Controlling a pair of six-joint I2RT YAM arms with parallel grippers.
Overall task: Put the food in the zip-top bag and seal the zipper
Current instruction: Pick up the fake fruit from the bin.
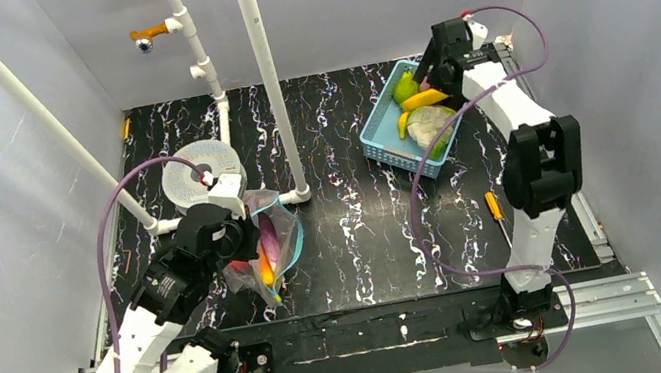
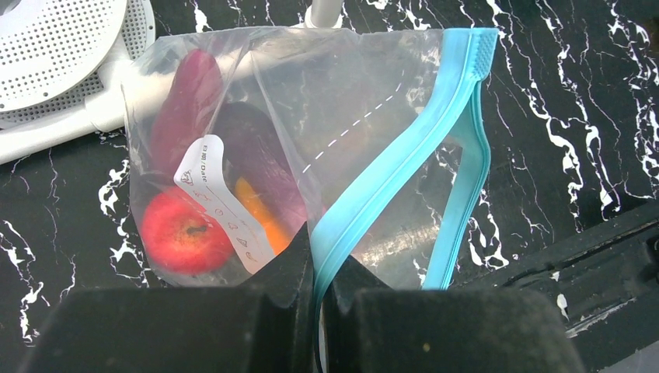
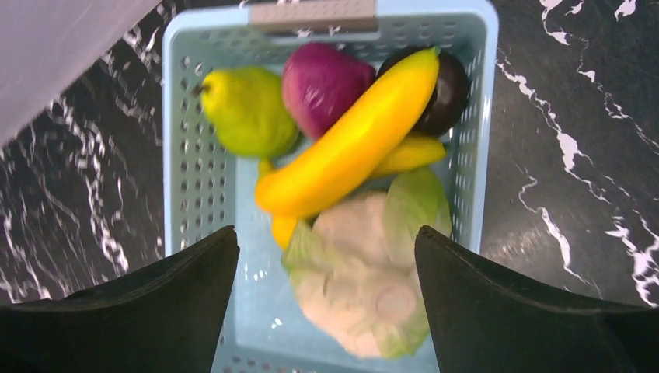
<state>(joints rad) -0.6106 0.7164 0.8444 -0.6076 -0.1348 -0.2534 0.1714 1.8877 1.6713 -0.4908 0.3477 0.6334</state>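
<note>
The zip-top bag (image 2: 342,101) hangs from my left gripper above the black marbled table, its mouth gaping. My left gripper (image 2: 319,268) is shut on one strip of the light-blue zipper (image 2: 404,148); the other strip bows away to the right. Inside the bag are a red apple (image 2: 183,233), a magenta piece (image 2: 183,101) and an orange piece (image 2: 260,210). My right gripper (image 3: 326,233) hangs open above the light-blue basket (image 3: 175,194), holding nothing. In the basket lie a yellow banana (image 3: 350,148), a green pear (image 3: 245,109), a magenta piece (image 3: 322,81) and a pale cauliflower (image 3: 365,264).
White pipes (image 1: 267,75) stand upright between bag and basket. A white perforated disc (image 1: 197,168) sits just behind the bag (image 1: 275,241). A yellow-handled screwdriver (image 1: 493,207) lies near the right arm. The basket (image 1: 385,142) is at the back right.
</note>
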